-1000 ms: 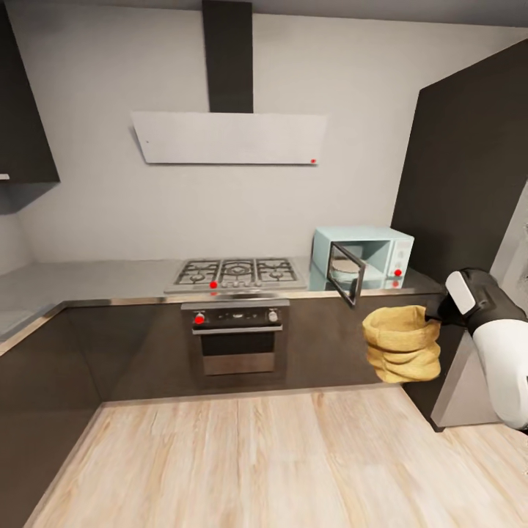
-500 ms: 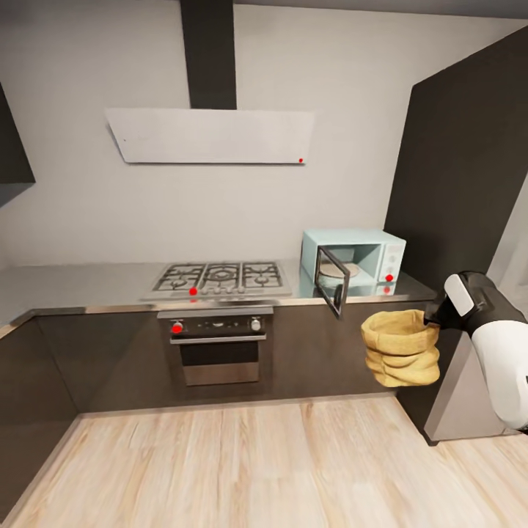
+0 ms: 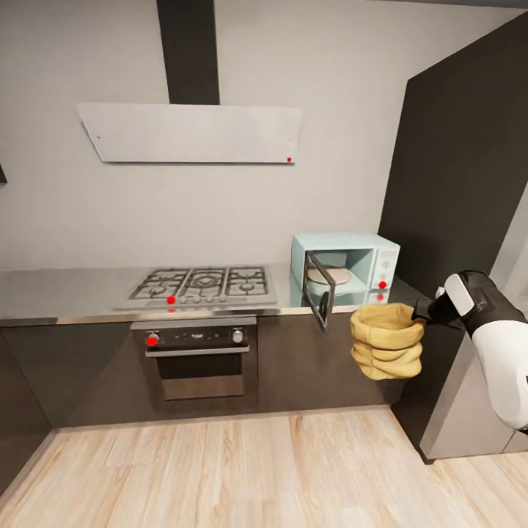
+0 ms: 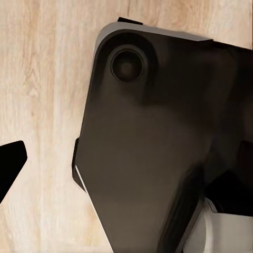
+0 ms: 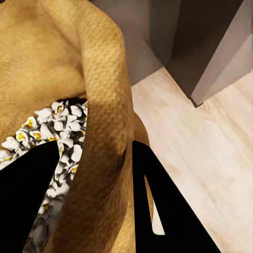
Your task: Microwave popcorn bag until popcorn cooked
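Carrying the squat orange-tan wrinkled popcorn bag (image 3: 386,341) in mid-air at centre-right of the head view, the right gripper (image 3: 424,314) has its 2 dark fingers (image 5: 158,211) pinching the bag's rolled rim, 1 inside and 1 outside the wall. The bag hangs off the counter edge, below and just right of the open door of the boxy pale mint-blue microwave (image 3: 345,268), which sits on the glossy grey counter (image 3: 66,290) right of the steel gas hob (image 3: 202,284). The right wrist view shows pale whitish popcorn (image 5: 58,132) in the bag.

Risks from here, as I read it:
- Grip is on a thin soft rim only. A fast swing or tilt could slip the bag or spill popcorn onto the pale wood floor (image 3: 257,469).
- The dark glass door (image 3: 320,290) stands roughly edge-on toward the robot, to the left of the bag. A straight lift risks clipping it and knocking it shut.
- The bag looks close to the cavity opening in bulk; a bulging fold may catch on the frame.
- The tall dark cabinet (image 3: 462,183) crowds the right arm, so elbow room is tight.

Left gripper: the left wrist view shows a dark robot body over the floor, with 1 black tip at the frame's left edge; I can't tell if its fingers are spread or together.
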